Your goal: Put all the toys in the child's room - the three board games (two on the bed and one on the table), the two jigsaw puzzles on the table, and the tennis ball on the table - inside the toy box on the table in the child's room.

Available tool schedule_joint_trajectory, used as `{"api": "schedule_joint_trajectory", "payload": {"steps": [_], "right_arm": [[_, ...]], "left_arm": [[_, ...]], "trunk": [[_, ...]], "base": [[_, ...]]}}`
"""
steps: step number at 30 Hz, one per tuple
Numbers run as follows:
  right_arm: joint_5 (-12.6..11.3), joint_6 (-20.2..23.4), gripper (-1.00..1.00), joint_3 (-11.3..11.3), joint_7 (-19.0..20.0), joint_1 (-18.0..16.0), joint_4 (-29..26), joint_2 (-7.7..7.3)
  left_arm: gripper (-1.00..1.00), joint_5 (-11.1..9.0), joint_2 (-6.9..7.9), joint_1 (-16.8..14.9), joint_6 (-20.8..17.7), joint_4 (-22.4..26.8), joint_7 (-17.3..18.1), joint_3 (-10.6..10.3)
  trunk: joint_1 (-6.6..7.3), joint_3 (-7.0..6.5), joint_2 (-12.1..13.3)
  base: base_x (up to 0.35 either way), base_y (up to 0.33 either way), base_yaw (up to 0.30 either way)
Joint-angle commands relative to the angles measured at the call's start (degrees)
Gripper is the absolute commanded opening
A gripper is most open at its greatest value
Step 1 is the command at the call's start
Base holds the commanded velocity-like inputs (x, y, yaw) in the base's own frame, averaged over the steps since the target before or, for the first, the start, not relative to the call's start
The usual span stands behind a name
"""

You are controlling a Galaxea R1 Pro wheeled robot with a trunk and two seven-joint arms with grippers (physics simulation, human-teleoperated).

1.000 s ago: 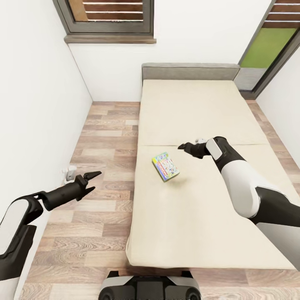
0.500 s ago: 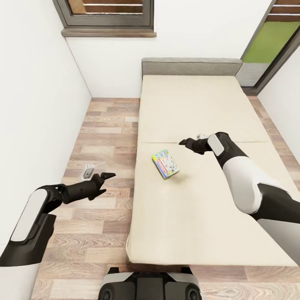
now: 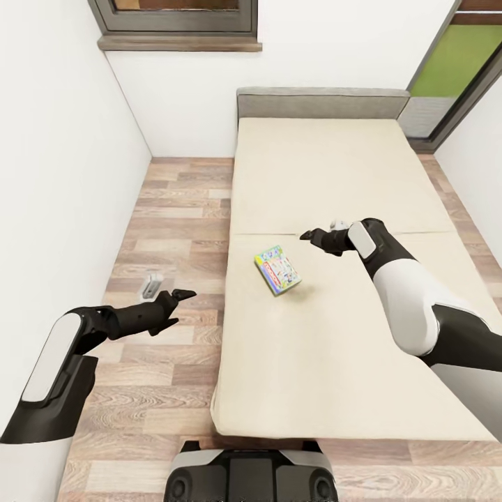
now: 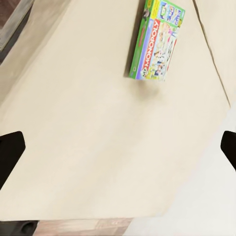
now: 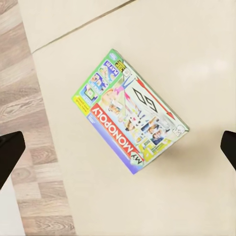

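One board game, a colourful Monopoly box, lies flat on the beige bed near its left edge. My right gripper hovers open above the mattress, just right of the box and a little beyond it. The right wrist view looks straight down on the box, which sits apart from the fingers. My left gripper is open over the wood floor, left of the bed. Its wrist view has the box far ahead across the mattress. The table, toy box, jigsaw puzzles and tennis ball are out of view.
A white wall runs close along my left arm. A small grey camera mount on my left wrist shows against the floor strip between wall and bed. The grey headboard, a dark window sill and a doorway are beyond. My base is at the bed's foot.
The camera has shifted, so the window and headboard sit higher in the picture. My left gripper has moved right, closer to the bed's edge. The right gripper and the box have held still.
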State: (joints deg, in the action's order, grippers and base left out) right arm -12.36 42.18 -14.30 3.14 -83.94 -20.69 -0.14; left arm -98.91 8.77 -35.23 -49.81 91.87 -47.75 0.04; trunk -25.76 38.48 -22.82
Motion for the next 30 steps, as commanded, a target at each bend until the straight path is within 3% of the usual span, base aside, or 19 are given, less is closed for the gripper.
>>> {"api": "schedule_joint_trajectory", "payload": {"steps": [1, 12, 21, 30], "right_arm": [[0.3, 0.3, 1.0, -0.4, 0.3, 0.0, 0.0, 0.02], [0.3, 0.3, 1.0, -0.4, 0.3, -0.1, 0.0, 0.0], [0.3, 0.3, 1.0, -0.4, 0.3, -0.2, 0.0, -0.06], [0.3, 0.3, 1.0, -0.4, 0.3, -0.3, -0.1, -0.04]], "left_arm": [[1.0, -0.6, 0.01, 0.0, 0.0, 0.1, -0.6, 0.0], [1.0, -1.5, -0.25, -0.7, -0.1, 0.2, -1.3, -0.3], [1.0, -5.0, 0.01, -0.9, -0.1, 0.2, -2.4, -0.2], [1.0, -6.8, 0.06, -1.3, -0.2, 0.2, -3.3, -0.3]], "trunk": [[-0.03, 0.17, -0.1], [-0.03, 1.2, -0.1], [-0.03, 2.04, -0.1], [-0.03, 2.89, -0.1]], "base": [[0.0, 0.0, 0.0], [0.0, 0.0, 0.0], [0.0, 0.0, 0.0], [0.0, 0.0, 0.0]]}}
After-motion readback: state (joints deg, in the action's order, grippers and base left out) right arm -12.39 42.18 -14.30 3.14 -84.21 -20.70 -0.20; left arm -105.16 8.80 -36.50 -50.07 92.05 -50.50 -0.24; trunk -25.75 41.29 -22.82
